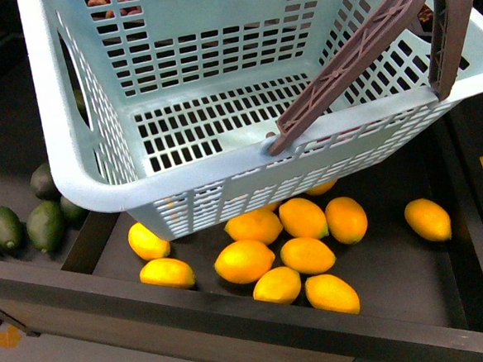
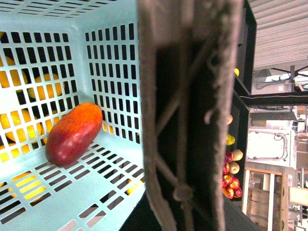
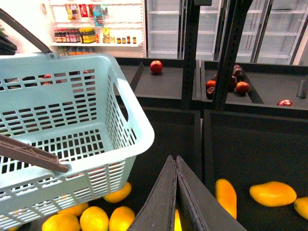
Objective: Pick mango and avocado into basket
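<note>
Front view: basket (image 1: 224, 172) tilted over a black shop bin (image 1: 397, 269).
Ten yellow mangoes (image 1: 245, 261) show whole there, with at least four avocados (image 1: 46, 225) in the bin to its left. One red mango (image 2: 72, 134) lies in the basket. Right end effector (image 3: 176, 159) pinched together, empty; left end effector holds the basket's handle.

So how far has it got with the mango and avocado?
The mango looks done: it lies inside the basket. Only the basket is in hand: the right gripper is shut and empty. An avocado is left to pick; it lies with others, outside the basket.
</note>
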`<move>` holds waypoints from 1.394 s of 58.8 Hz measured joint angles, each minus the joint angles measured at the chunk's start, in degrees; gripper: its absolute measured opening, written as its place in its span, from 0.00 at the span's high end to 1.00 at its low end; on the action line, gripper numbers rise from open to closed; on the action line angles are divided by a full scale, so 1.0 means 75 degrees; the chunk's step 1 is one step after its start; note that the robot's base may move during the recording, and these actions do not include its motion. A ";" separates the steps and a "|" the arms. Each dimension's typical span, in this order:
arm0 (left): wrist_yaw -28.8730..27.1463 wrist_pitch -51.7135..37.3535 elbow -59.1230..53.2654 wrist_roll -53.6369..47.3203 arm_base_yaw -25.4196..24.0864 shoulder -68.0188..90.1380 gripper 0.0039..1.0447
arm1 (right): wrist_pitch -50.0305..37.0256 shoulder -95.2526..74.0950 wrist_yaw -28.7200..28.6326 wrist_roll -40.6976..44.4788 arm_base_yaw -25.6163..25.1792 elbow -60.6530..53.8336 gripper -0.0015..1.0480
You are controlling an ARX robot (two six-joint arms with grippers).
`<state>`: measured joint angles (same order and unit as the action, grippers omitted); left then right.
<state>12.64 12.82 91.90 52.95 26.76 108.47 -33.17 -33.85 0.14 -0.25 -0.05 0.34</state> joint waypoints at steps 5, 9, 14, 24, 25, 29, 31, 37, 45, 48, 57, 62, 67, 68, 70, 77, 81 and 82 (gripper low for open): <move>-0.0003 0.0000 0.0000 -0.0003 0.0000 0.0000 0.95 | 0.0536 0.0577 0.0000 0.0000 0.0000 0.0000 0.98; 0.0009 0.0000 0.0000 0.0003 0.0000 -0.0003 0.95 | 0.0784 0.0842 0.0000 0.0000 0.0000 0.0000 0.98; 0.0003 0.0000 0.0000 0.0000 0.0000 -0.0003 0.95 | 0.1172 0.1250 0.0000 0.0000 0.0000 0.0000 0.98; 0.0003 0.0000 0.0000 0.0003 0.0000 0.0000 0.95 | 0.1871 0.1976 0.0000 0.0000 0.0000 0.0000 0.98; 0.0000 0.0000 0.0000 0.0003 0.0000 -0.0003 0.95 | 0.1932 0.2040 0.0000 0.0000 0.0000 -0.0003 0.98; -0.0003 0.0000 0.0000 -0.0003 0.0000 -0.0003 0.95 | 0.2107 0.2215 0.0000 0.0000 0.0000 -0.0003 0.98; -0.0003 0.0000 0.0000 0.0000 0.0000 0.0000 0.95 | 0.2241 0.2352 0.0000 0.0000 0.0000 -0.0003 0.98; 0.0000 0.0000 0.0000 0.0000 0.0000 -0.0003 0.95 | 0.2585 0.2699 0.0000 0.0000 0.0000 -0.0003 0.98; -0.0003 0.0000 0.0000 0.0000 0.0000 0.0000 0.95 | 0.2943 0.3060 -0.0003 0.0000 0.0000 -0.0003 0.98; 0.0000 0.0000 0.0000 0.0000 0.0000 -0.0003 0.95 | 0.3045 0.3159 0.0000 0.0000 0.0000 -0.0003 0.98; -0.0006 0.0000 0.0003 0.0003 -0.0003 0.0000 0.95 | 0.4377 0.4465 -0.0020 0.0006 0.0000 0.0003 0.98; -0.0003 0.0000 0.0006 -0.0003 -0.0003 0.0000 0.95 | 0.4409 0.4470 -0.0020 0.0006 0.0000 0.0003 0.98; -0.0003 0.0000 0.0006 0.0000 0.0000 0.0000 0.95 | 0.4412 0.4470 -0.0023 0.0012 0.0000 0.0003 0.95; 0.0003 0.0000 0.0006 0.0003 0.0000 0.0000 0.95 | 0.4412 0.4470 -0.0023 0.0012 0.0000 0.0003 0.92; 0.0012 0.0000 0.0006 0.0009 0.0000 0.0000 0.95 | 0.4412 0.4470 -0.0023 0.0012 0.0000 0.0003 0.87; -0.0006 0.0000 0.0006 -0.0003 0.0000 0.0000 0.95 | 0.4412 0.4470 -0.0023 0.0012 0.0000 0.0003 0.65; 0.0000 0.0000 0.0006 0.0000 0.0000 0.0000 0.95 | 0.4412 0.4470 -0.0020 0.0012 0.0000 0.0003 0.53; 0.0000 0.0000 0.0006 0.0000 0.0000 0.0000 0.95 | 0.4412 0.4470 -0.0020 0.0012 0.0000 0.0003 0.52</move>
<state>12.64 12.82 91.94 52.95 26.76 108.47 -0.08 -0.32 -0.01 -0.16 -0.05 0.36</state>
